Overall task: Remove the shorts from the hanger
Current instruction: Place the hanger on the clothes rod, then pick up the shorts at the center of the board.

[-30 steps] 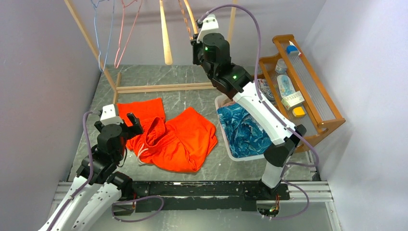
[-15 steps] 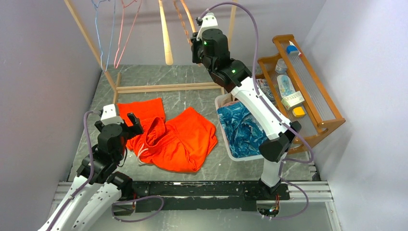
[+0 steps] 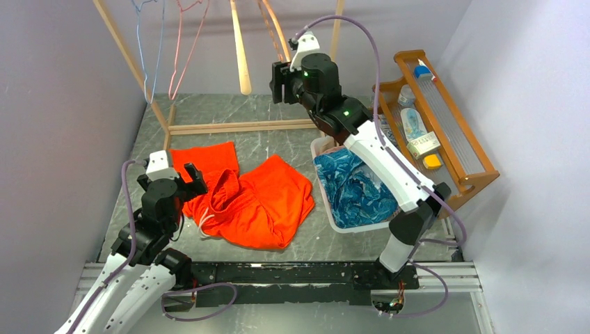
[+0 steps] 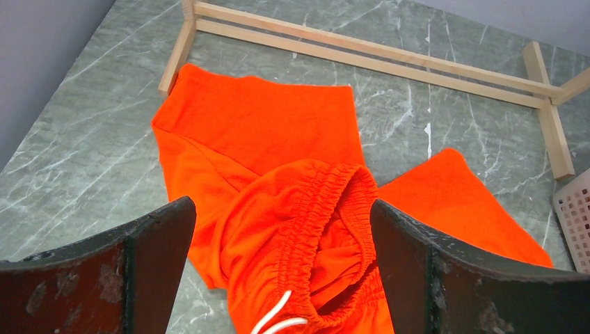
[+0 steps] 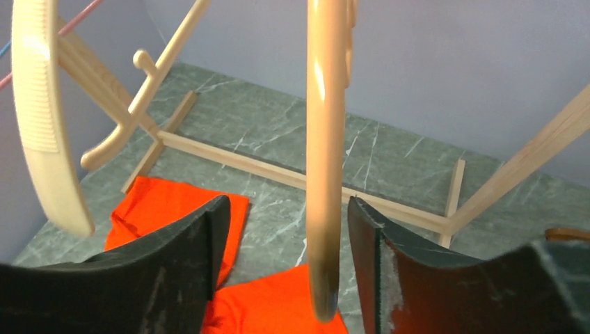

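Observation:
Bright orange shorts (image 3: pixel 243 198) with a white cord lie crumpled on the marble table, their waistband (image 4: pixel 327 229) showing in the left wrist view. My left gripper (image 3: pixel 186 182) (image 4: pixel 282 205) hovers just above them, wide open and holding nothing. Blue leafy shorts (image 3: pixel 351 188) fill a white basket (image 3: pixel 321 147). High at the back, my right gripper (image 3: pixel 278 80) (image 5: pixel 289 202) is open around the lower end of a wooden hanger (image 5: pixel 325 139), with a gap on each side. A paler hanger (image 5: pixel 42 125) (image 3: pixel 238 56) hangs to its left, bare.
The wooden rack's base rails (image 3: pixel 236 126) cross the back of the table and its slanted posts (image 3: pixel 122 49) rise at the left. Blue and pink wire hangers (image 3: pixel 156 49) dangle at the back left. A wooden shelf (image 3: pixel 452 156) with bottles stands at the right.
My right gripper has opened and let go of the wooden hanger's arm, and its wrist has turned left. The left arm and the orange shorts have not moved.

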Tool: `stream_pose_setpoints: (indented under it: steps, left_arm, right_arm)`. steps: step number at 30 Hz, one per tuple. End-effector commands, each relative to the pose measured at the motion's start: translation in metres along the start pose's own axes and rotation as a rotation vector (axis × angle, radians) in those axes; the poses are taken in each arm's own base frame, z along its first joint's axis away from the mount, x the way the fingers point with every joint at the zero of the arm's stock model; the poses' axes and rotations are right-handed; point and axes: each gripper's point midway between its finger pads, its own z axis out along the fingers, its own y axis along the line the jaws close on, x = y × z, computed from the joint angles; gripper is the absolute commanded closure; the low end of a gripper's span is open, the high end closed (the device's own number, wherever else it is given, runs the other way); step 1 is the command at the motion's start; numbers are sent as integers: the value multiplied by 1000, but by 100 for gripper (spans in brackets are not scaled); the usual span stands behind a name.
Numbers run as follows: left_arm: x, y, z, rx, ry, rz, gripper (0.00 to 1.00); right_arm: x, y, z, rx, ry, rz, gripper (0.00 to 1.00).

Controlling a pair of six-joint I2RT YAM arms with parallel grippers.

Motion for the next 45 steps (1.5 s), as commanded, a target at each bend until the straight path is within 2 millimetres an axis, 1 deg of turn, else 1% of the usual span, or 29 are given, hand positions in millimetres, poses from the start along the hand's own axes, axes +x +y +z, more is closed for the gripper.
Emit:
stream_pose_setpoints:
  steps: [1,3,5,8,10,14,15,19,22,25,28,30,31,32,33,37,39,42,44,45]
  left_arm:
    - [-9,-4,-1,16,-19,-8,1]
    - [-9,-4,-1,16,-20,-8,1]
    - [-8,-4,-1,17,-18,-7,1]
    - [-8,-4,-1,14,-17,-9,1]
    - [-8,-3,-1,9,-17,-14,1]
    - [-7,-1,0,-14,-9,-28,1]
    - [-7,0,0,-20,-7,-32,1]
    - [-6,4,1,-51,-5,-49,1]
    - [-7,10,0,-88,-4,-61,1]
    - [-7,14,0,-117,-2,-69,1]
    - [-8,18,-1,-148,-4,-84,1]
    - [-10,24,-3,-178,-13,-99,1]
    - [-11,26,-4,-190,-16,-106,1]
    - [-12,29,-5,-204,-21,-116,1]
    - [-13,31,-7,-217,-28,-124,1]
    - [-16,41,-12,-255,-52,-158,1]
    - [-16,43,-14,-258,-57,-171,1]
    - [-17,44,-16,-258,-61,-183,1]
    - [-17,43,-16,-256,-62,-182,1]
    - [-17,44,-16,-257,-61,-180,1]
  right_arm:
    - [-18,-2,-25,-38,-72,9,31]
    - [-9,-5,-38,-48,-76,10,26]
    - [0,-9,-50,-51,-87,18,23]
    - [20,-16,-65,-46,-85,43,21]
    - [35,-17,-74,-65,-93,61,21]
    - [82,-10,-89,-150,-68,109,20]
    - [94,-5,-92,-186,-54,128,20]
    - [157,26,-100,-370,80,202,20]
    - [192,46,-102,-457,152,213,20]
    - [224,76,-106,-550,168,137,19]
    - [248,105,-106,-604,146,-7,12]
    - [261,117,-100,-613,112,-84,10]
    - [264,125,-96,-640,81,-105,8]
    - [271,133,-94,-679,71,-125,3]
    - [277,140,-92,-715,60,-157,1]
    - [286,166,-88,-867,-26,-308,0]
    - [290,178,-89,-931,-82,-394,0]
    - [303,195,-90,-1055,-120,-494,0]
    - [309,203,-84,-1092,-130,-520,0]
    - [318,206,-80,-1109,-120,-533,0]
